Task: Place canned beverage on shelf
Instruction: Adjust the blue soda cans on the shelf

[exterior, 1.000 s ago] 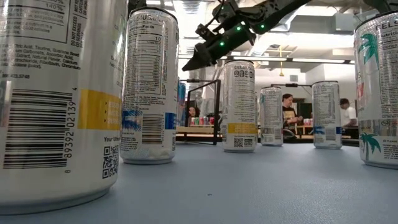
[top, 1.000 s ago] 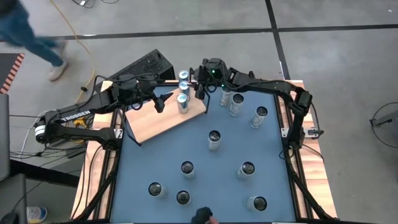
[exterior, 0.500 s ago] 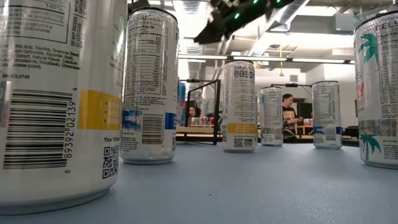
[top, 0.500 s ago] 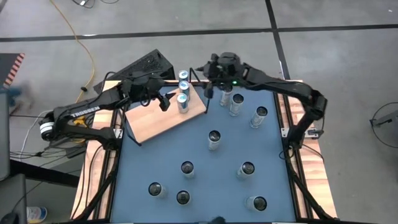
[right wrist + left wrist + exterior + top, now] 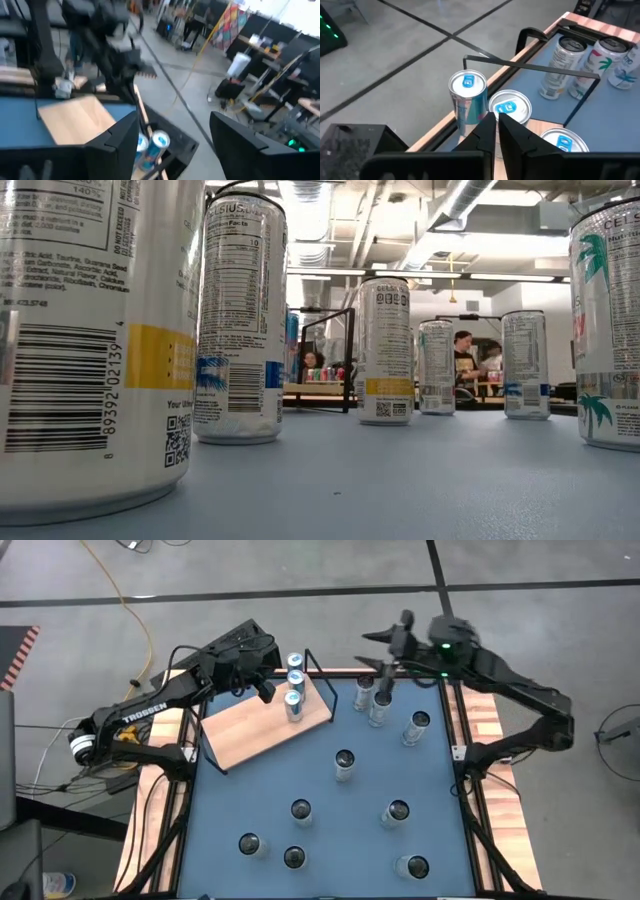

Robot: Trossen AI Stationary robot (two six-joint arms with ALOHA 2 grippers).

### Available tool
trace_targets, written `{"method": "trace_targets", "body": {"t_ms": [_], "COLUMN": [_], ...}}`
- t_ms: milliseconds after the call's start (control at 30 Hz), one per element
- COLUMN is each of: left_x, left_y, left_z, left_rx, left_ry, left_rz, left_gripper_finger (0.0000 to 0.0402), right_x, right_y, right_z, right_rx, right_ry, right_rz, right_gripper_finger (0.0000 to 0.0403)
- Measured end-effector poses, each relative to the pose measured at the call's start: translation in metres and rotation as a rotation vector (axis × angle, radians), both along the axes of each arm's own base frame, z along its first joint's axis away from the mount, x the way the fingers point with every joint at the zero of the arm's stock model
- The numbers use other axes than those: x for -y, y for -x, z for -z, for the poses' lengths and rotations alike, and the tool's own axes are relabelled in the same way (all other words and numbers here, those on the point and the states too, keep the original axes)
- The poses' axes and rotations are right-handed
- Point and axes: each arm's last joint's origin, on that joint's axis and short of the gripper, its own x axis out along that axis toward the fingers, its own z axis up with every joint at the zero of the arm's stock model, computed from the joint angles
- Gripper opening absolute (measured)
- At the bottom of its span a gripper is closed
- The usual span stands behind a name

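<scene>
L gripper point(image 5: 262, 686) fingers pressed together, nothing held, hovering over back edge of shelf point(image 5: 255, 730) just beside the row of 3 blue-top cans point(image 5: 294, 680). L wrist view: fingertips point(image 5: 496, 131) closed right above middle can of that row.

R gripper point(image 5: 388, 652) spread wide, empty, raised beyond back edge of counter point(image 5: 330, 830), near two cans at back point(image 5: 371, 701).

Shelf: pale wood board w/ black wire frame point(image 5: 320, 690), back-left of blue counter, set at an angle.

Labels, low view: nearest can point(image 5: 85, 340) barcode "89392 02139"; next can point(image 5: 240, 320) nutrition panel, "CELSIUS" at top; QR code on nearest.

Vs 1.0 s ago: R arm pulled away from shelf, gone from low view. L gripper moved back slightly. Cans unchanged.
</scene>
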Motion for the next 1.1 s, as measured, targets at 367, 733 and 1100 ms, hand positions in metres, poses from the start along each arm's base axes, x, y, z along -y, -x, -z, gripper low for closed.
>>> {"method": "trace_targets", "body": {"t_ms": [367, 733, 1100], "left_x": [-0.005, -0.025, -0.038], "left_y": [-0.008, -0.035, -0.054], "left_z": [0.016, 0.012, 0.030], "left_rx": [-0.029, -0.150, -0.223], "left_ry": [0.140, 0.218, 0.273], "left_rz": [-0.033, -0.043, -0.021], "left_gripper_finger": [0.0000, 0.0000, 0.0000], "right_x": [-0.008, -0.009, -0.009], "right_y": [0.021, 0.019, 0.020], "right_z": [-0.001, 0.006, 0.010], "right_rx": [-0.044, -0.100, -0.138], "right_ry": [-0.050, -0.080, -0.105], "right_rz": [0.005, -0.001, 0.000], "right_gripper_finger": [0.0195, 0.0172, 0.0168]}}
